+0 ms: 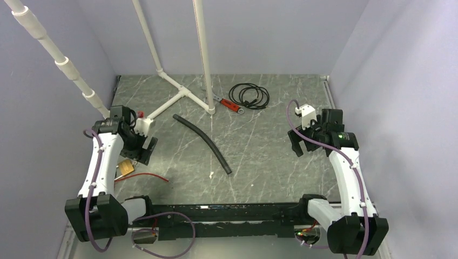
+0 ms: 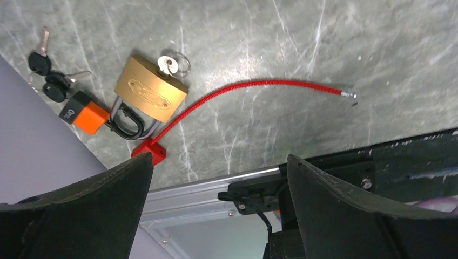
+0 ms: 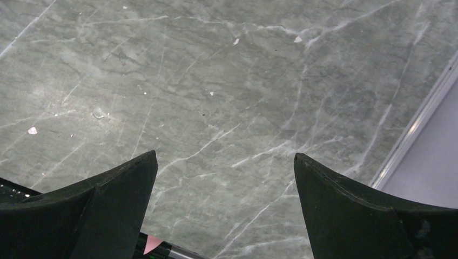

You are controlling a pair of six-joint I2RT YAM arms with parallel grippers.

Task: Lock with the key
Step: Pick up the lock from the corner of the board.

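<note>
The brass padlock (image 2: 151, 89) lies flat on the table (image 1: 259, 145) near the left wall. I see one key (image 2: 167, 65) sitting in its keyhole, with a ring at the key's head. From the left wrist camera the lock is ahead of the left gripper (image 2: 219, 162). It sits off toward the finger on the left of that view rather than in the gap, and nothing of the gripper touches it. The fingers (image 2: 97, 210) stand wide apart with nothing between them.

I count one padlock, one inserted key, and two more black-headed keys (image 2: 39, 63) loose by the wall. One orange block (image 2: 86, 113) with a black end lies just beside the padlock's shackle, and a black loop from it crosses the shackle. I cannot tell whether the shackle is latched. One red cable (image 2: 254, 86) arcs away from beside the lock.

The right gripper (image 3: 225, 156) hovers over bare marble well apart from all this, jaws spread, holding nothing. Further out lie one black hose (image 1: 202, 143) and one coil of black cable (image 1: 248, 96).
</note>
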